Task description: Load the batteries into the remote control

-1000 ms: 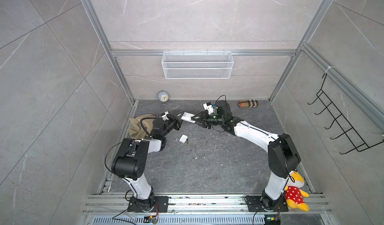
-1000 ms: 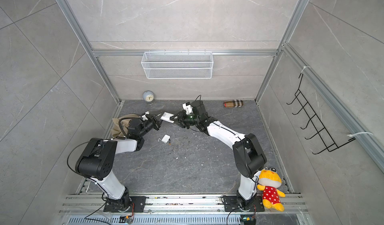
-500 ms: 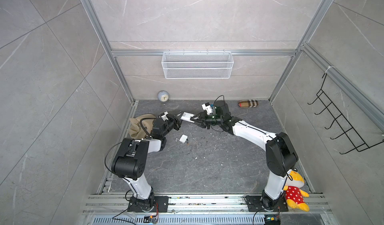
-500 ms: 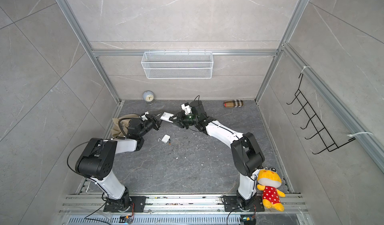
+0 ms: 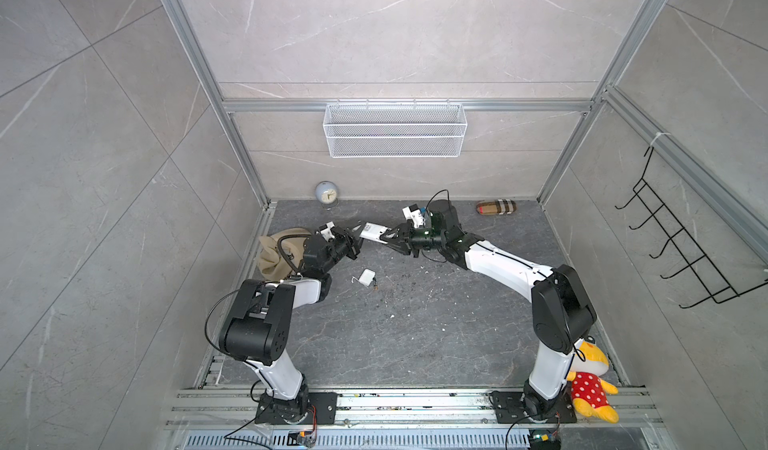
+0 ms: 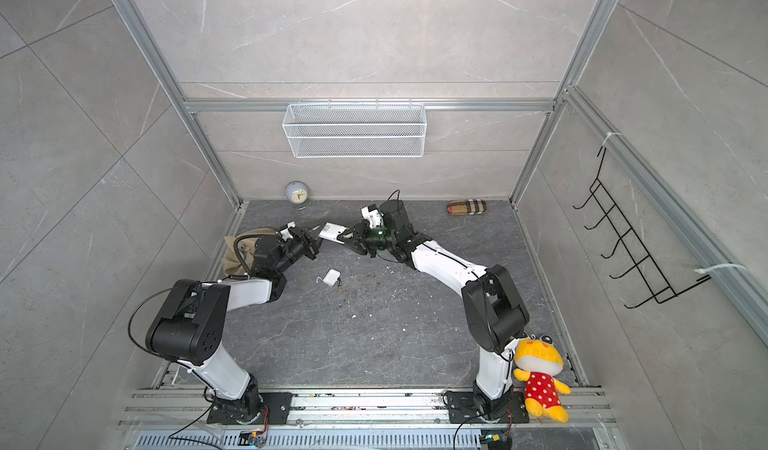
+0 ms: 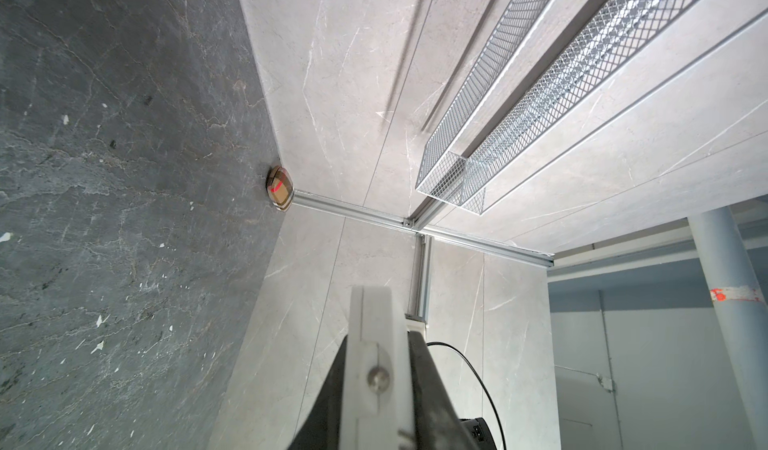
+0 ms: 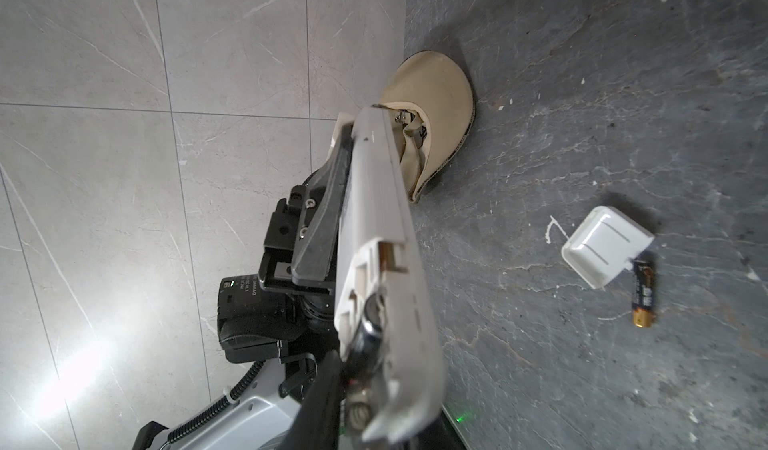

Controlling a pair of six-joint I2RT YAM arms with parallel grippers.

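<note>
Right wrist view: left tool (image 8: 351,152) clamps remote control (image 8: 382,227), battery (image 8: 371,317) in its bay (image 8: 363,275); right tool (image 5: 386,238) unclear.

Clock (image 5: 327,192) and plaid case (image 5: 496,207) by back wall, wire basket (image 5: 395,136) above, tan cap (image 5: 274,252) left, plush toy (image 5: 590,381) front right.
</note>
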